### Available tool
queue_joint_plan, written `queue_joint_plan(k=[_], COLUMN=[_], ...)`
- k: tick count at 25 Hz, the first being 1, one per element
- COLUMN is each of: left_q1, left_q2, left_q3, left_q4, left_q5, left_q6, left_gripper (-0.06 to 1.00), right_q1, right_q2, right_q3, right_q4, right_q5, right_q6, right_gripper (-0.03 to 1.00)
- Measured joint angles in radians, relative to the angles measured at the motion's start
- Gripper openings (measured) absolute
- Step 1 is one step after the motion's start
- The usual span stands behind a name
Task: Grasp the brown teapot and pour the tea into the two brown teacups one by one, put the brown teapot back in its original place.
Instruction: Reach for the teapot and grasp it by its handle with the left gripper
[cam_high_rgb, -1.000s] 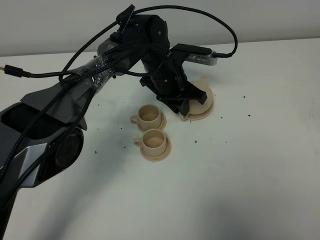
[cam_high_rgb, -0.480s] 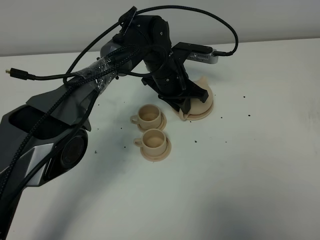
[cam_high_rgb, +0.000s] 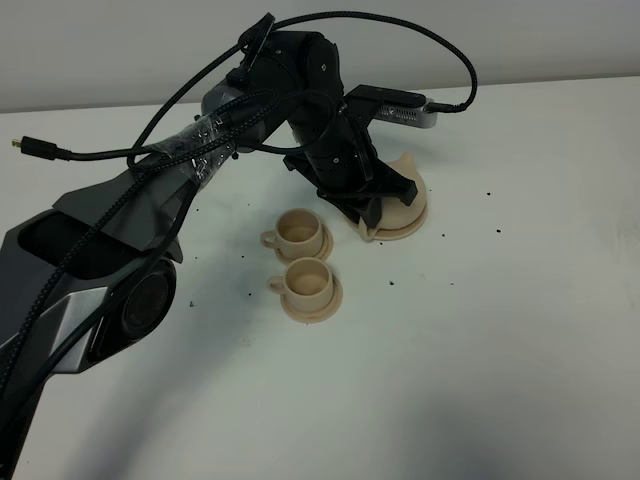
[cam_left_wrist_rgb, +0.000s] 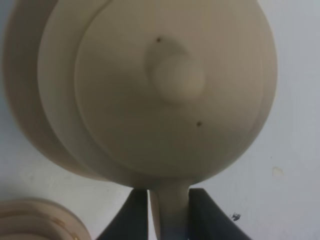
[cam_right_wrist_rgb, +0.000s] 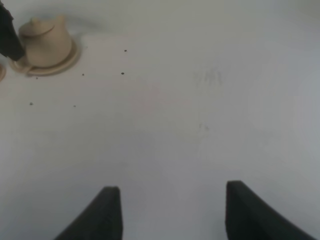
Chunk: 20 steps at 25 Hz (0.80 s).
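Note:
The brown teapot (cam_high_rgb: 408, 190) sits on its wide saucer, the original place (cam_high_rgb: 404, 229), at the back right of the cups. My left gripper (cam_high_rgb: 370, 212) reaches over it. In the left wrist view the gripper (cam_left_wrist_rgb: 169, 220) is shut on the teapot's loop handle (cam_left_wrist_rgb: 169, 207), below the lid knob (cam_left_wrist_rgb: 177, 77). The two brown teacups (cam_high_rgb: 299, 231) (cam_high_rgb: 308, 280) stand on their small saucers just left of the teapot, both upright. My right gripper (cam_right_wrist_rgb: 170, 215) is open and empty over bare table, far from the teapot (cam_right_wrist_rgb: 46, 41).
The white table (cam_high_rgb: 500, 330) has small dark specks around the tea set. The left arm's body and cables (cam_high_rgb: 150, 160) stretch across the left side. A cup saucer's rim (cam_left_wrist_rgb: 35, 222) shows close to the left gripper.
The left arm shifted slightly toward the teapot a second ago and has held still since. The teapot stays on its saucer.

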Motion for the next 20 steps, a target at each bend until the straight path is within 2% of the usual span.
queue_joint_plan(k=[8,13,20], left_q1=[0.0,0.0,-0.001], left_q2=[0.0,0.0,0.0], left_q3=[0.0,0.0,0.0], left_q4=[-0.002,-0.009,-0.009], left_q5=[0.0,0.0,-0.001], left_q6=[-0.001,0.0,0.016], left_gripper=[0.23,0.15,0.15], right_q1=[0.0,0.0,0.0], right_q2=[0.0,0.0,0.0], right_q3=[0.0,0.0,0.0], right_q4=[0.0,0.0,0.0], right_q5=[0.0,0.0,0.0], right_q6=[0.0,0.0,0.0], right_gripper=[0.49,0.49,0.49])
